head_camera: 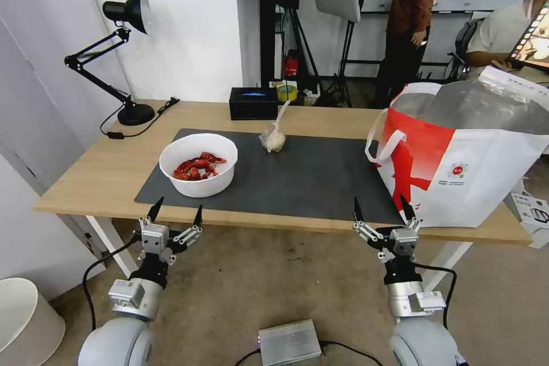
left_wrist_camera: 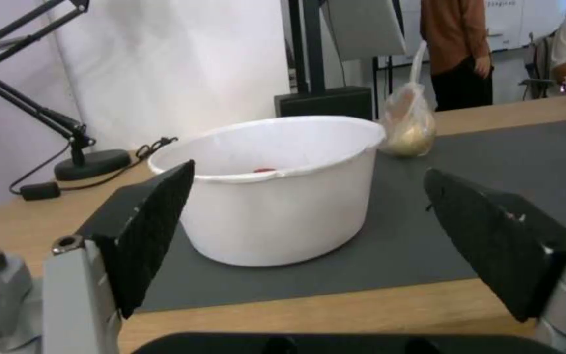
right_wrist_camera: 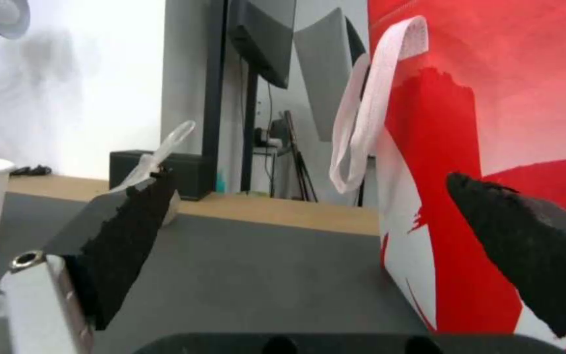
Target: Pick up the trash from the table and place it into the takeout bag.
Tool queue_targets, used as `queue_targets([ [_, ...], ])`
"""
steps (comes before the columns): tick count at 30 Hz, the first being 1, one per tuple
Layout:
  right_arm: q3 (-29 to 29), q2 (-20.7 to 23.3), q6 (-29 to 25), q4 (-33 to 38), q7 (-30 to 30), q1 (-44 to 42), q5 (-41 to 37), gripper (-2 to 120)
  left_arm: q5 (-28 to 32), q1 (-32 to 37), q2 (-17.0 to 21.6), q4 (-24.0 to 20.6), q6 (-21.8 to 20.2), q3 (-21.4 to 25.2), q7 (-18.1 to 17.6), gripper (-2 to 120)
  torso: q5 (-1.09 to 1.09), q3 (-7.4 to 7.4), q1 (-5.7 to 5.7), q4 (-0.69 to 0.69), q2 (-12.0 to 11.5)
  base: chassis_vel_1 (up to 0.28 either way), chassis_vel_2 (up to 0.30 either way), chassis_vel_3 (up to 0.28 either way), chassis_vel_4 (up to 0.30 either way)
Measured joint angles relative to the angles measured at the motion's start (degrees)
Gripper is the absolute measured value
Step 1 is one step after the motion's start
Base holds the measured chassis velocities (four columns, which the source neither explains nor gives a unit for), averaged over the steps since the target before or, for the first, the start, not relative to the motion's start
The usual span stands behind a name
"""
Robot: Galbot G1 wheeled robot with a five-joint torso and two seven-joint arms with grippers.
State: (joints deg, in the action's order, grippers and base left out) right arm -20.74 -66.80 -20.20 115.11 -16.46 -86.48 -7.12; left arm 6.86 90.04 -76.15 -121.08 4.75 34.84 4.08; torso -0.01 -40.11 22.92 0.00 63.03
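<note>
While both arms are hovering just off the near edge of the tabletop (head_camera: pixel 114 174), we are standing at the very start of the job, with nothing gripped yet. Our left gripper (head_camera: pixel 176 210) is hanging with its fingers spread wide and empty, lined up in front of the white bowl (head_camera: pixel 198 164), which is sitting on the left part of the dark grey mat (head_camera: pixel 320 177) with red crayfish shells (head_camera: pixel 197 166) inside. In the left wrist view the bowl (left_wrist_camera: pixel 283 187) is framed between the two open fingers but well short of them. Our right gripper (head_camera: pixel 382 209) is likewise spread and holding nothing, waiting near the mat's right end, just in front of the takeout bag (head_camera: pixel 474 171). That bag is standing upright at the right end of the tabletop, its foil-lined mouth open. Farther back, near the middle of the mat, the small knotted bag (head_camera: pixel 275 138) is lying beside a black box (head_camera: pixel 253 103).

We judge the reach toward a first piece of trash is the step in hand. The bowl looks the likeliest target for the left arm; gripping it calls for closing on the rim and keeping it level so no shells are spilling on the way over to the bag.
</note>
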Motion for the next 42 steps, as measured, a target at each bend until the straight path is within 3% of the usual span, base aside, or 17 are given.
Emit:
queue_targets([
  [12, 0.61, 0.4, 0.54, -0.75, 0.01, 1.35, -0.47, 100, 0.09, 0.37, 0.49, -0.54, 0.1, 1.01, 0.07, 91, 0.01, 0.0, 0.0, 0.0, 0.0, 0.0, 0.0, 0.0, 0.0],
  [29, 1.92, 2.87, 5.93, 1.43, -0.23, 1.65, -5.25, 100, 0.25, 0.71, 0.43, -0.73, 0.52, 1.74, 0.21, 91, 0.01, 0.0, 0.0, 0.0, 0.0, 0.0, 0.0, 0.0, 0.0],
  [37, 4.99, 8.1, 12.58, 3.01, 0.16, 7.43, -11.59, 100, 0.79, 1.91, 0.32, -1.97, 1.55, 2.32, 0.24, 91, 0.02, 0.0, 0.0, 0.0, 0.0, 0.0, 0.0, 0.0, 0.0],
  [38, 6.43, 11.06, 15.34, 3.05, -0.46, 11.07, -16.16, 100, 0.8, 2.29, 0.32, -2.16, 1.67, 2.24, 0.23, 91, 0.02, 0.0, 0.0, 0.03, 0.0, 0.0, 0.0, 0.0, 0.0],
  [42, 7.57, 14.12, 18.59, 2.8, -1.0, 14.81, -21.63, 100, 0.8, 2.12, 0.52, -1.9, 1.69, 1.11, 0.28, 91, 0.02, 0.0, 0.0, -0.02, 0.0, 0.0, 0.0, 0.0, 0.0],
])
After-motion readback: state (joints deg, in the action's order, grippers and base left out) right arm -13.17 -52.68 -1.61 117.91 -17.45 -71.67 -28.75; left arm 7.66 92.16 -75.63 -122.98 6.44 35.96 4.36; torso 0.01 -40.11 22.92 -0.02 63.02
